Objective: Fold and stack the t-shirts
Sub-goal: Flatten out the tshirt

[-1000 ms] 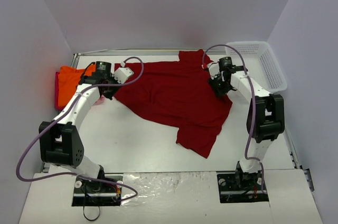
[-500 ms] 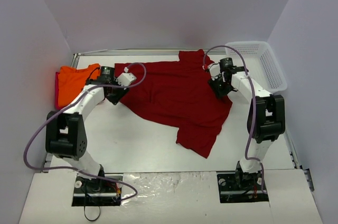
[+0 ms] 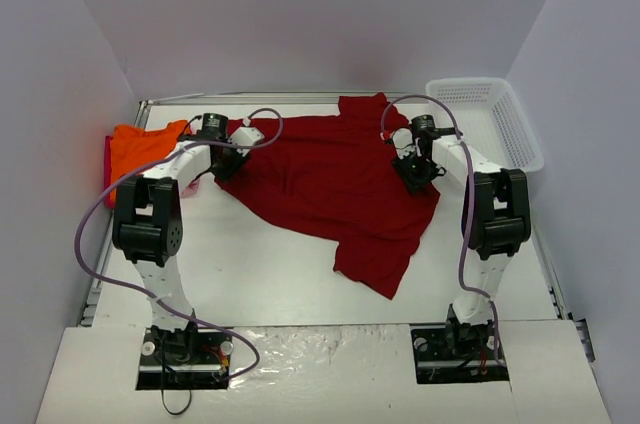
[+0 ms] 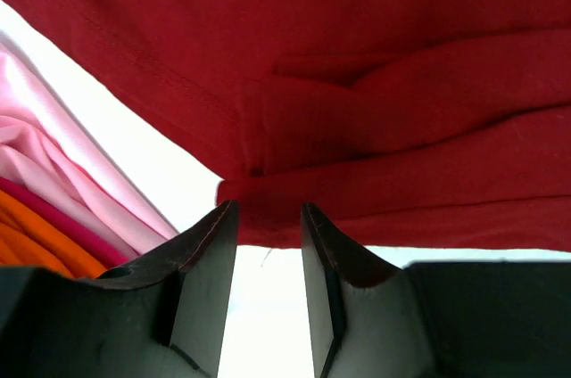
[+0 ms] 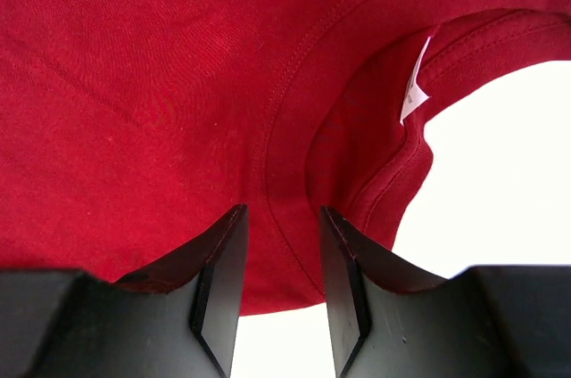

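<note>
Left gripper (image 4: 268, 213) shifts right from the orange t-shirt (image 3: 140, 144) onto the dark red t-shirt's (image 3: 340, 184) edge, jaws now apart

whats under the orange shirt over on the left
Pink cloth peeks out from beneath the orange t-shirt at its edges, on the white table. The orange covers the rest, so how far the pink reaches is hidden.

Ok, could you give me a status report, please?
Left claw open at edge of red shirt. Right claw open by its collar. Shirt spread, unfolded. Nothing blocking.
</note>
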